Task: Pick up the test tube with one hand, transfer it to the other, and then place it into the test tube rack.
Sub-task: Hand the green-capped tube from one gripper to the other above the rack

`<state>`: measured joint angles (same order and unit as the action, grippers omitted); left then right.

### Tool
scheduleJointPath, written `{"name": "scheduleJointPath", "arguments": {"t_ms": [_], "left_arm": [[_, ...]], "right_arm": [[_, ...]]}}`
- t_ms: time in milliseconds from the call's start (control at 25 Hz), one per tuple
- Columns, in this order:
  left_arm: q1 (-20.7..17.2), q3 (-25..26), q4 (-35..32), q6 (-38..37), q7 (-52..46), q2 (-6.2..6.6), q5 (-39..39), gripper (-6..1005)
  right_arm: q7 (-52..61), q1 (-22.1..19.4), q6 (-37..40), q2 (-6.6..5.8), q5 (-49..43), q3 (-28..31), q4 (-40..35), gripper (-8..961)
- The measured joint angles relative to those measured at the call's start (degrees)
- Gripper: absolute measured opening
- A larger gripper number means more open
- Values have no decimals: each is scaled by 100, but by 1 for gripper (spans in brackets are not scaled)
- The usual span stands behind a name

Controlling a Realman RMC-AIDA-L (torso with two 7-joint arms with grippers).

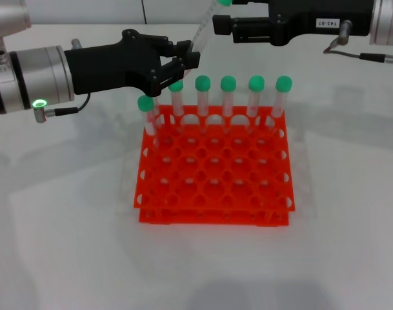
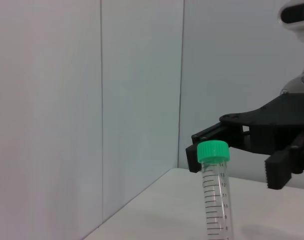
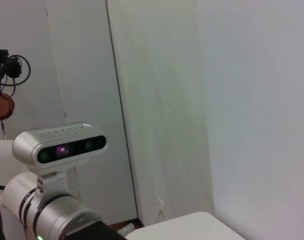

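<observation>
The test tube (image 1: 201,33) is held in the air above the back edge of the test tube rack (image 1: 213,169), between the two grippers. Its long axis is tilted: the green cap points up and away from the rack toward the right gripper (image 1: 223,24), while the lower, tapered end slants down toward the left gripper (image 1: 186,61). In the head view the left gripper's fingers are seen closed around the lower part of the tube, just above the back row of the rack. The left wrist view shows the same tube (image 2: 215,192) standing with its green cap uppermost and the right gripper (image 2: 231,152) close behind the cap.

The right gripper, marked with a small white label, is at the cap end of the tube, above the rack's back row. From the left wrist view its fingers appear spread apart around the cap rather than pressed onto it; whether contact has been made cannot be told.

Seven other green-capped tubes (image 1: 228,97) stand in the rack, six in the back row and one at the row's left end, slightly forward. Most holes are unfilled.

The handover is judged to be under way. The coming move depends on the right gripper's fingers being lined up across the tilted tube near its cap, so that a hold can be taken before the left gripper lets go.
</observation>
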<state>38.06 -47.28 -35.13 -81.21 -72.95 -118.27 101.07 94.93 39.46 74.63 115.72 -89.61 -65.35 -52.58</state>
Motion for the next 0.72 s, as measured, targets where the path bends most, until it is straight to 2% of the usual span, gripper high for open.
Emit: {"name": "scheduleJointPath", "arguments": {"t_ms": [80,200,720], "left_arm": [[0,0,0,0,0,-3,4,170],[0,0,-2,0,0,-10,6,170],[-14,0,-8,0,77,-47,22,169]], "right_arm": [[6,5,-53,5,0,-38,2,833],[10,20,-139,13,9,-133,2,732],[1,72,-233,-6,131,-227,2,735]]}}
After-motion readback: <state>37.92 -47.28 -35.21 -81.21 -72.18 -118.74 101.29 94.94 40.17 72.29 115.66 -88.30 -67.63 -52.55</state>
